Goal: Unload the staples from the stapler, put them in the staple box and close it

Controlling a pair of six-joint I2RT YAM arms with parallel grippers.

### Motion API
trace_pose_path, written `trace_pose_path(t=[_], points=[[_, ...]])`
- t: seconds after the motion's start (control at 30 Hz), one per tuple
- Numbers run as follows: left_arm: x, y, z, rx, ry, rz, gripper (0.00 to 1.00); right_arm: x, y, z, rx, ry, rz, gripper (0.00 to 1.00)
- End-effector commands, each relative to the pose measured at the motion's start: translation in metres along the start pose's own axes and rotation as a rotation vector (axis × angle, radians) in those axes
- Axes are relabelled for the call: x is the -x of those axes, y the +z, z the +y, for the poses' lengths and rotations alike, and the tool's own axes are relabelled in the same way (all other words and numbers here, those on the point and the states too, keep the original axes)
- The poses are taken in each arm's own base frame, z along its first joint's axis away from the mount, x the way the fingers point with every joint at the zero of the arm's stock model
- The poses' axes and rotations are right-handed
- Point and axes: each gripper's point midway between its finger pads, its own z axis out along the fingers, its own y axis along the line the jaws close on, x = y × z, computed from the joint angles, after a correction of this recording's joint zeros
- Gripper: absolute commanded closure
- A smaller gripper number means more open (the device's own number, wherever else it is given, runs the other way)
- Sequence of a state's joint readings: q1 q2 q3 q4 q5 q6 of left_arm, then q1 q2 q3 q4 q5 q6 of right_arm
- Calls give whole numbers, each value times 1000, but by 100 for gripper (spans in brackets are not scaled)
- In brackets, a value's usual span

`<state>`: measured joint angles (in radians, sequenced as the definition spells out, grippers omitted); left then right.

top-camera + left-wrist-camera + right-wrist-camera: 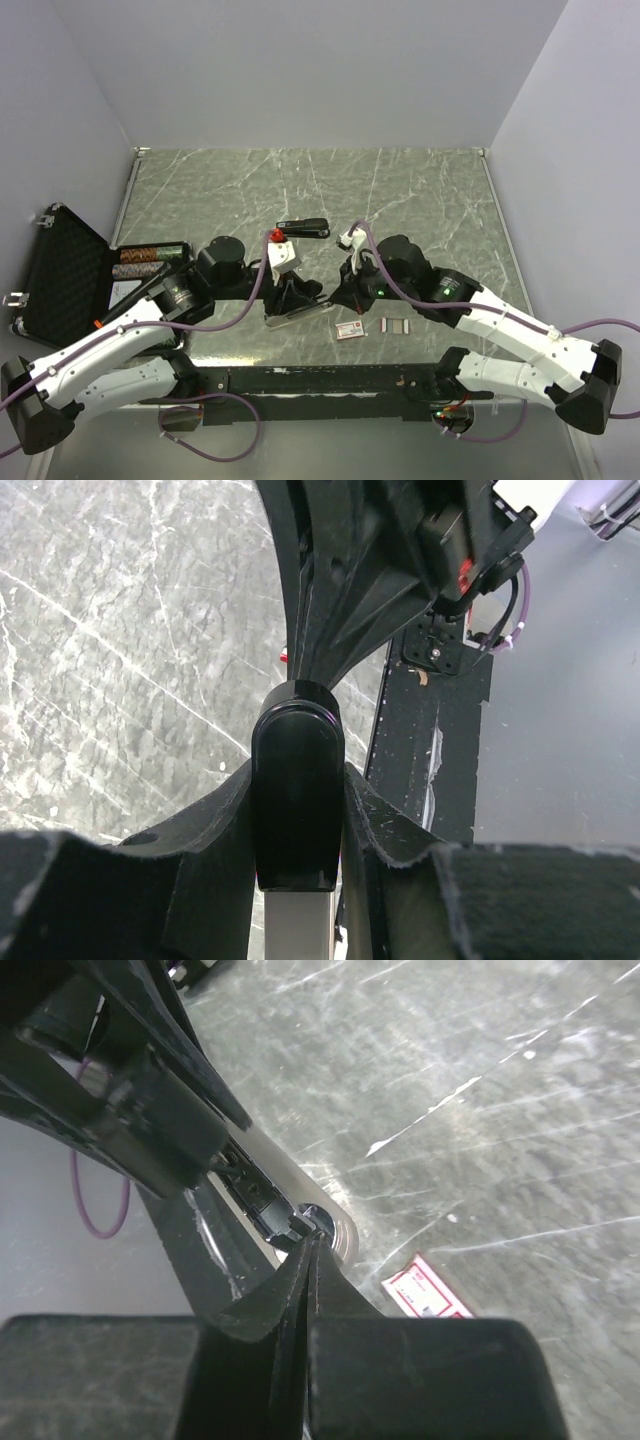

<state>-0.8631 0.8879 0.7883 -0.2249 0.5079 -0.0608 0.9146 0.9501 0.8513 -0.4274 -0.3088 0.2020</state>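
Two robot grippers work a black stapler (292, 308) at the overhead view's lower centre.
The left gripper (296, 815) pinches the stapler's black end. The right gripper (306, 1258), jaws pressed together, noses its tip into the magazine front; a gentle, straight push seems best. Just right lie a red-and-white box (351, 330) and loose staples (397, 325). Upward lies a second stapler (303, 228), and at left an open case (60, 275).

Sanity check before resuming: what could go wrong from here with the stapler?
1. Left gripper clamps the stapler only by its black end; a push may twist it loose.
2. Right gripper, shut, has its tips at the stapler's metal rail; a slip could knock it askew.
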Motion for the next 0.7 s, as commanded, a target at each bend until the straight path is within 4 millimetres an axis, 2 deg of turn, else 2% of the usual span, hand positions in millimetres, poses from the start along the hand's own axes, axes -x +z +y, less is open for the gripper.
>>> trace_pose_path(t=[0.0,0.3,0.67], points=[[50,0,-9,-23,93,-148,99,27,-12,-1,-57,-50,-59,100],[43,4,-9,-20,96,-124,99,55,-30,0,-96,-91,-120,100],[45,5,-5,11,86,-138,99,61,-21,23,34,-53,-145,100]])
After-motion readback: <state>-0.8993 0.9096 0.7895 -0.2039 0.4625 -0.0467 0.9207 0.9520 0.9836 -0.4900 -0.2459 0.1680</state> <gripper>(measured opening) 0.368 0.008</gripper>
